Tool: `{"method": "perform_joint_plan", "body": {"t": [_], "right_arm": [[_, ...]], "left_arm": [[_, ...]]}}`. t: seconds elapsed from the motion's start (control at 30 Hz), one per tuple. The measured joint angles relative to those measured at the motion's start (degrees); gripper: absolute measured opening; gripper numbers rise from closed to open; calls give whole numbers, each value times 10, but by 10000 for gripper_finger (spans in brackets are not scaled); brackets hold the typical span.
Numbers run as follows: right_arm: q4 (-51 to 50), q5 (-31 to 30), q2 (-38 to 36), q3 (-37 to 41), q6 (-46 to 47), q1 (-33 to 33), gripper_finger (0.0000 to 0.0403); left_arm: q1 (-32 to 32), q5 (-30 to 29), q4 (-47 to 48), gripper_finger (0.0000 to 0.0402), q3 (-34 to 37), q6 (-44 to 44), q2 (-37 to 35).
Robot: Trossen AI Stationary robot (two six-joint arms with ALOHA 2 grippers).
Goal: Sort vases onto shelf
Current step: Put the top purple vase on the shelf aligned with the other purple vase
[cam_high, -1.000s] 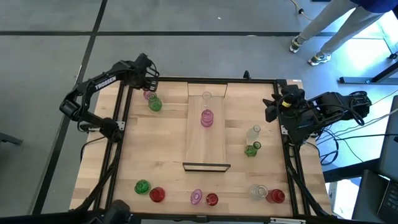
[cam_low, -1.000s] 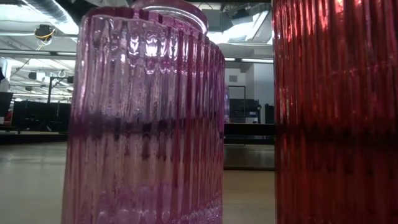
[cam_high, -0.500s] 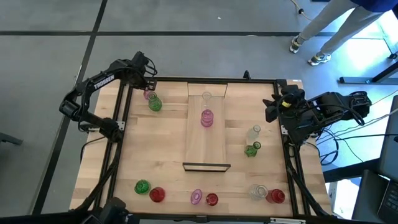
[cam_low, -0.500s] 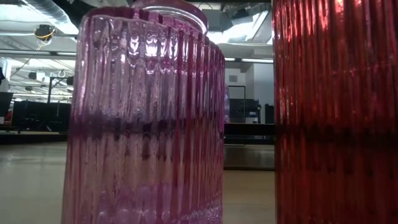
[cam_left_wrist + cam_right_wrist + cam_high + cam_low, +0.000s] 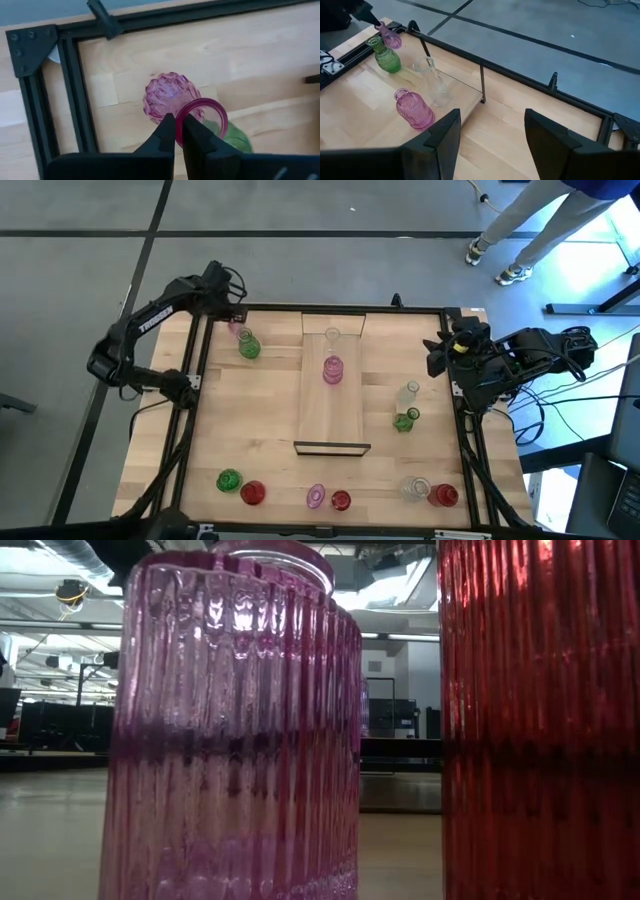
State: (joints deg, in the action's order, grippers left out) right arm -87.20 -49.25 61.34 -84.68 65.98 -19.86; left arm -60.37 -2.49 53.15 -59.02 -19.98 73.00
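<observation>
Left arm has pulled back toward the table's far-left corner since a second ago, and its fingers have gone from apart to clamped on the rim of a pink vase; vase now tilted, lifted off beside the green vase.

Left to right:
- left gripper at far-left corner, over the frame edge, fingers pinched on the pink vase's neck ring. Right wrist view shows that vase hanging tilted just beside the green one's neck.
- near edge, left: green vase and red vase, close together.
- shelf runs down the table's middle. On it: clear vase at the far end, pink ribbed vase just nearer. Both upright.
- near edge, centre: pink vase and red vase; these fill the low view.
- right of shelf: clear vase and small green vase, nearly touching.
- near edge, right: clear vase and red vase.
- right gripper parked at the table's right edge, fingers apart, holding nothing.
- person's legs on the floor beyond the far-right corner.
</observation>
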Motion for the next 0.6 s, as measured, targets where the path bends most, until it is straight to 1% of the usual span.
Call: {"method": "perform_joint_plan", "body": {"t": [0.23, 0.33, 0.4, 0.5, 0.6], "right_arm": [[0, -2, 0, 0, -3, 0, 200], [0, -5, 0, 0, -3, 0, 200], [0, -5, 0, 0, -3, 0, 200], [0, -5, 0, 0, -3, 0, 200], [1, -6, 0, 0, -3, 0, 200]], "left_arm": [[16, 22, -6, 4, 0, -20, -75], [30, 27, -23, 4, 0, -33, -116], [40, 44, -39, 4, 0, -50, -140], [63, 71, -65, 4, -1, -80, -176], [99, 68, -67, 4, -29, -97, -189]]}}
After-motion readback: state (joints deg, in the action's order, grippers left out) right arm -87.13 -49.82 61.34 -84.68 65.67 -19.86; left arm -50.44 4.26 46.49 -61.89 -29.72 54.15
